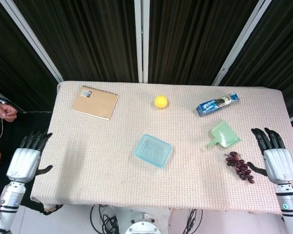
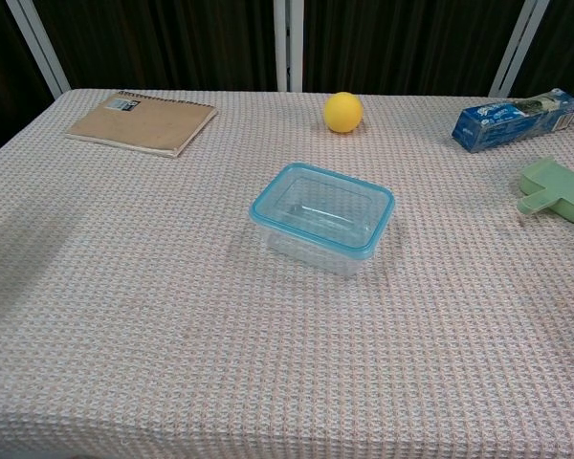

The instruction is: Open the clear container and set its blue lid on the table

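I hold my left hand (image 1: 24, 162) and right hand (image 1: 277, 161) empty, fingers spread, at the near table edges, because the clear rectangular plastic container (image 2: 322, 219) at centre keeps its blue-rimmed lid (image 2: 311, 180) on.

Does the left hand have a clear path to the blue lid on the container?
Probably yes: only bare cloth lies between the left hand and the blue lid; the notebook sits farther back.

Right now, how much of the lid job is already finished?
Nothing is done: the blue lid sits on the clear container. Nothing is in hand; the left hand and right hand hover open at the table's edges. Left: grip the lid, lift it, set it down.
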You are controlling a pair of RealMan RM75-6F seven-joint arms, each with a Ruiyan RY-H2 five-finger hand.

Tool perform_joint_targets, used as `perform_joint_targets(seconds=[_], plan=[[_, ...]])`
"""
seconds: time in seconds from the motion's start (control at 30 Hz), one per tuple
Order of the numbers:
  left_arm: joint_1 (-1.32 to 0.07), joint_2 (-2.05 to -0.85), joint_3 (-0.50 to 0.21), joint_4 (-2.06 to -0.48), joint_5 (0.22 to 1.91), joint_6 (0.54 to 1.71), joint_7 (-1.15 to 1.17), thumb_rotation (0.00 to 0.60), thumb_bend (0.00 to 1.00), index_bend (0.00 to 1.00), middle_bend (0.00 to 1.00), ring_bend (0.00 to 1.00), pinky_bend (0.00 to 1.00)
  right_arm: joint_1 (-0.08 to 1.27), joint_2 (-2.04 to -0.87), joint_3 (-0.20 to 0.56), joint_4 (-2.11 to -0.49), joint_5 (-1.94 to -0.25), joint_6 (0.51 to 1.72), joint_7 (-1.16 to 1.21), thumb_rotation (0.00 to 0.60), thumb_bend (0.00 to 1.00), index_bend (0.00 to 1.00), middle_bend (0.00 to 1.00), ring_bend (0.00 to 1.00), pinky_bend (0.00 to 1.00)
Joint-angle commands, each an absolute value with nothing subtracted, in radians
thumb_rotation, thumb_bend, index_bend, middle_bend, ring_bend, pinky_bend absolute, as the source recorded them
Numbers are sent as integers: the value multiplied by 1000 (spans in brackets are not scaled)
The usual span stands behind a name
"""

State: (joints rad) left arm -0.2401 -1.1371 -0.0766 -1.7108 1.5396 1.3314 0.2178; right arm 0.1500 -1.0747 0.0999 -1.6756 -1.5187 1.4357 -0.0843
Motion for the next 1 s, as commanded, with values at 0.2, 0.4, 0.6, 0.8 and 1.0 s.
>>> perform_joint_targets(seconds=[0.2,0.4,0.6,0.8,1.0], plan=[[-625,-1173,-181,-1827,1379,787,358,600,0,18,36,0,4,189,-1087,99,-1679,-1546,1397,-100,600,26,15,103,0,82],[-824,-1301,-228,-1741,1182,602,427,600,0,0,13,0,8,196,-1092,90,-1683,-1554,1390,-100,600,26,15,101,0,82],[-996,-1378,-222,-1668,995,501,472,600,0,0,0,0,13,192,-1094,81,-1684,-1553,1394,-99,600,26,15,101,0,82],[-1182,-1429,-161,-1607,763,457,504,600,0,0,0,0,17,186,-1104,72,-1678,-1551,1397,-90,600,26,15,101,0,82],[-1320,-1471,-111,-1569,597,496,512,600,0,0,0,0,20,180,-1110,63,-1667,-1546,1398,-78,600,26,15,101,0,82]])
